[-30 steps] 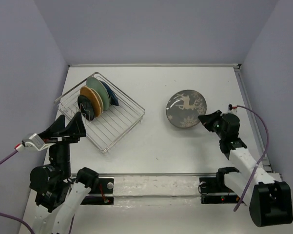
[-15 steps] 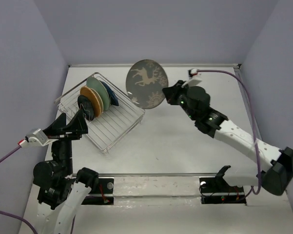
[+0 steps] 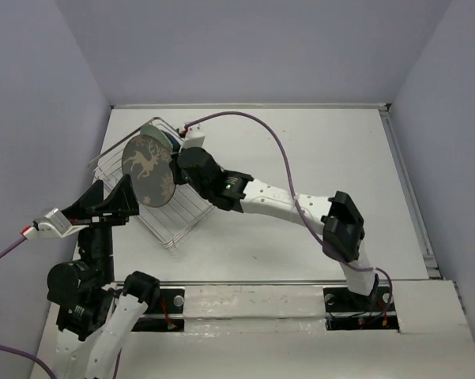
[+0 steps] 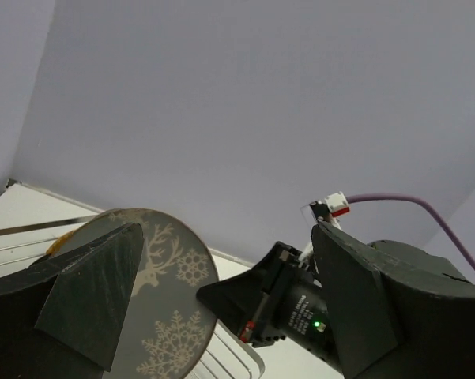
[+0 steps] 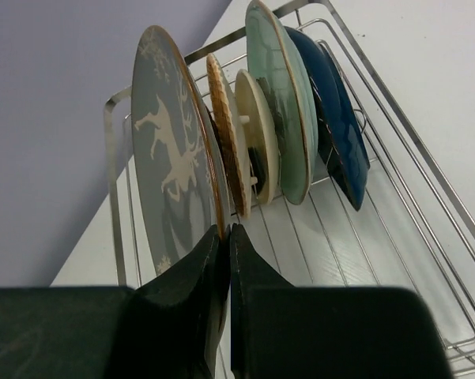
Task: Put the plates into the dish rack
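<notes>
the right gripper (image 5: 225, 233) pinches the lower rim of the grey deer plate (image 5: 170, 174) and holds it tilted above the dish rack (image 3: 188, 223), at about 10 o'clock on the table (image 3: 316, 150). just beside it stand the orange plate (image 5: 221, 134), the cream plate (image 5: 261, 134), the teal plate (image 5: 288, 103) and the dark blue plate (image 5: 340, 142). the left gripper (image 3: 114, 204), at 7 o'clock from the rack, is spread wide and holds nothing.
</notes>
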`<move>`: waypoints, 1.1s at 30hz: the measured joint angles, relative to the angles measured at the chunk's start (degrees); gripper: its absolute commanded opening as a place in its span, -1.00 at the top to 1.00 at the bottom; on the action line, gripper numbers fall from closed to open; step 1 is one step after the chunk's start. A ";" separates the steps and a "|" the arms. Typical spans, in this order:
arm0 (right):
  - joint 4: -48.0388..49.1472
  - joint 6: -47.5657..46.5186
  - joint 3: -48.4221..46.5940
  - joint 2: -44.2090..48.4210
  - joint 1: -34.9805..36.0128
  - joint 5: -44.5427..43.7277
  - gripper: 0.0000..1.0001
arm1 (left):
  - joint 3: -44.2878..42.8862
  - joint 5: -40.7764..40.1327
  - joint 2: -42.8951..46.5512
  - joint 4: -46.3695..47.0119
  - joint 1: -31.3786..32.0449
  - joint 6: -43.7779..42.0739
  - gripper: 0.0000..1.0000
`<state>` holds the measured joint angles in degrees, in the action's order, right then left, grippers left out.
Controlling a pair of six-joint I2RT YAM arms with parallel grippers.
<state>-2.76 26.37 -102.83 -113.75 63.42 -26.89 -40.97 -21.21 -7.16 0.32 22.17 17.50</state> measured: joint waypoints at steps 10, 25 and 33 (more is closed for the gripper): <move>-2.80 -8.72 -28.30 -21.18 4.02 -13.16 0.86 | 1.70 -2.10 1.01 0.26 0.00 -0.17 -0.98; 8.39 -23.63 -43.15 -36.24 9.03 -20.87 0.87 | 2.75 -3.28 2.16 0.31 -0.02 -0.52 -0.98; 16.31 -32.92 -43.34 -37.13 9.84 -23.28 0.87 | 2.75 -3.30 2.16 0.31 -0.02 -0.52 -0.98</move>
<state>13.54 -6.55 -146.17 -150.89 73.25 -50.17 -38.22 -24.51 -4.99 0.62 22.15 16.97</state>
